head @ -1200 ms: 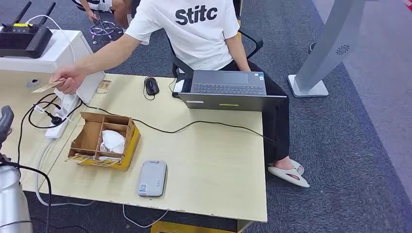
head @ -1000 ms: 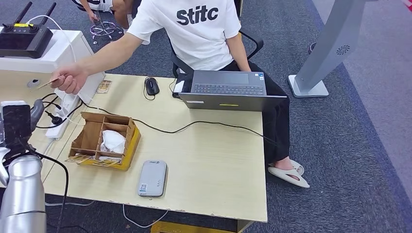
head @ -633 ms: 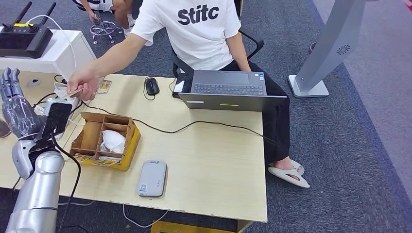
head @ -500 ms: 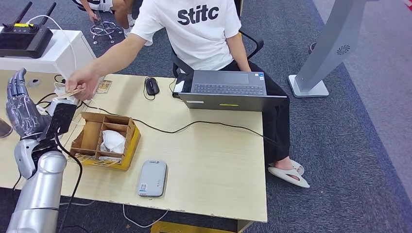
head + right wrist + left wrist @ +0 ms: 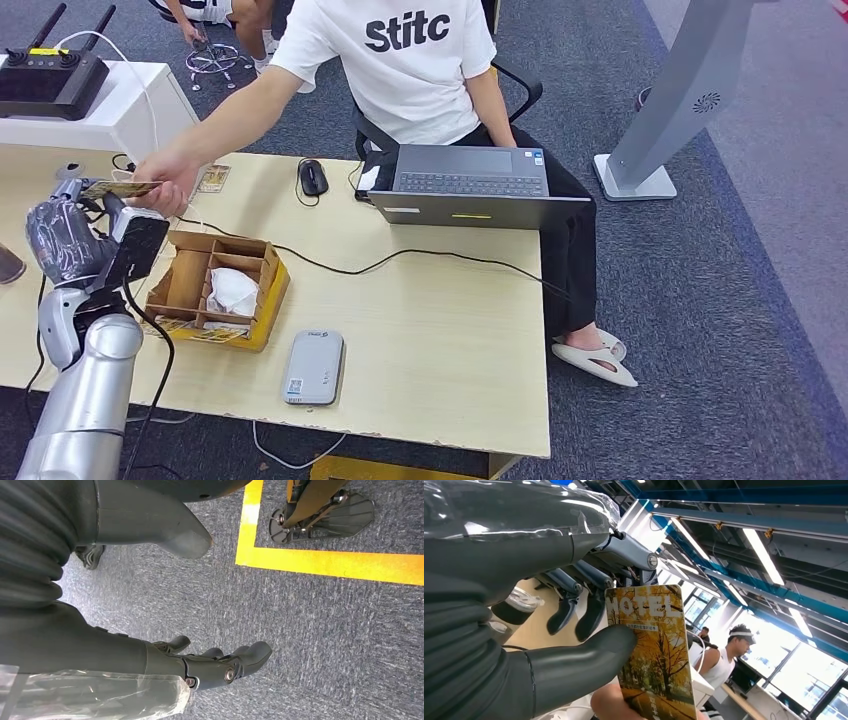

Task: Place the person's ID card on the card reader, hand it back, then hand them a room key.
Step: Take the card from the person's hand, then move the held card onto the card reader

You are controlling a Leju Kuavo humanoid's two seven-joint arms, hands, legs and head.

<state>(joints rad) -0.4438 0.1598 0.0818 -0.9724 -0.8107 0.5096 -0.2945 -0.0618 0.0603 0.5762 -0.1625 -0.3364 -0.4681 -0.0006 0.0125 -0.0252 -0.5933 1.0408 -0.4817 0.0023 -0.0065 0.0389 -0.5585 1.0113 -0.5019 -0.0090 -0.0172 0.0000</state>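
The wooden table [image 5: 440, 340] carries everything, with a person [image 5: 410, 60] in a white shirt seated at its far edge behind an open laptop [image 5: 470, 185]. Near the table's left end sits a partitioned cardboard box [image 5: 215, 290], a black cable [image 5: 400, 258] trailing past it toward the laptop, and the grey card reader [image 5: 313, 367] lies at the near edge. A black mouse [image 5: 312, 177] rests beside the laptop. Beyond the box, the left hand [image 5: 70, 240] pinches the ID card [image 5: 651, 650] between thumb and fingers while the person's hand [image 5: 165, 180] holds its other end. The right hand [image 5: 220, 665] hangs over the carpet, fingers apart, grasping nothing
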